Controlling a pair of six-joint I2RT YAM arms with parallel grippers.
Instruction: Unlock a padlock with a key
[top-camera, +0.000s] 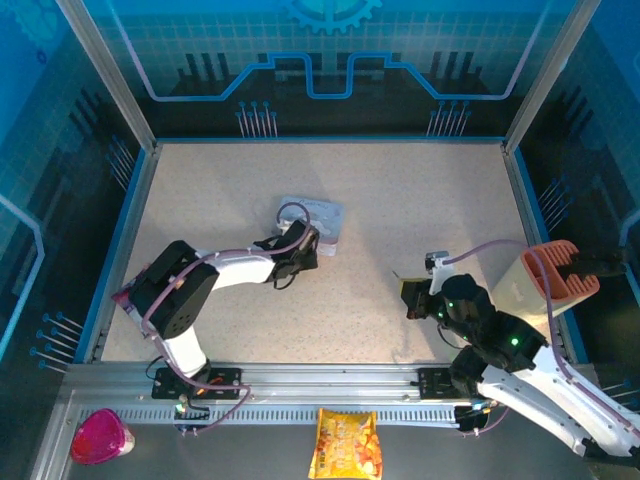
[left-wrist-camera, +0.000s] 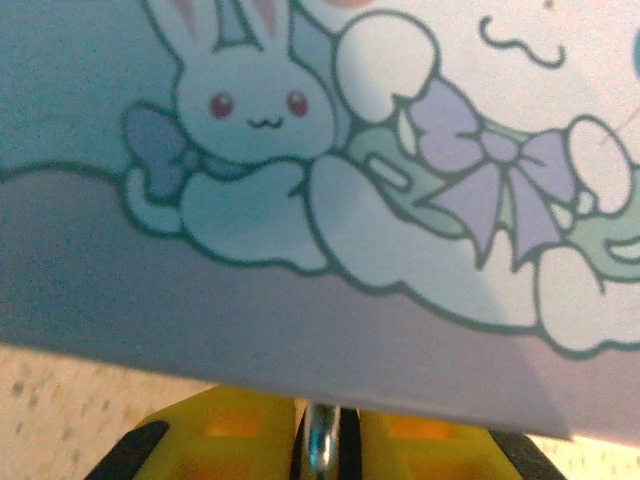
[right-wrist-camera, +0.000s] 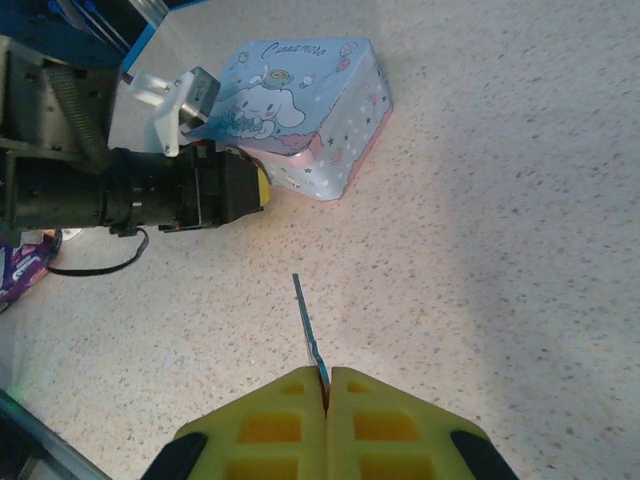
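My right gripper (right-wrist-camera: 327, 385) is shut on the key (right-wrist-camera: 308, 322), a thin silvery blade sticking forward out of the yellow fingertips above the speckled table. From above, this gripper (top-camera: 410, 297) sits right of centre. My left gripper (left-wrist-camera: 325, 425) is pressed against the side of the bunny-printed tin (left-wrist-camera: 300, 200). Its yellow fingers (left-wrist-camera: 220, 440) are closed on a narrow silvery metal piece (left-wrist-camera: 320, 448) that looks like the padlock's shackle. The dark body is hidden. In the right wrist view the left gripper (right-wrist-camera: 258, 188) touches the tin's (right-wrist-camera: 300, 110) near-left corner.
The tin (top-camera: 318, 218) stands mid-table. An orange and cream holder (top-camera: 550, 280) is at the right edge. A snack bag (top-camera: 345, 445) and a pink object (top-camera: 100, 437) lie in front of the rail. Blue walls (top-camera: 120, 230) ring the table.
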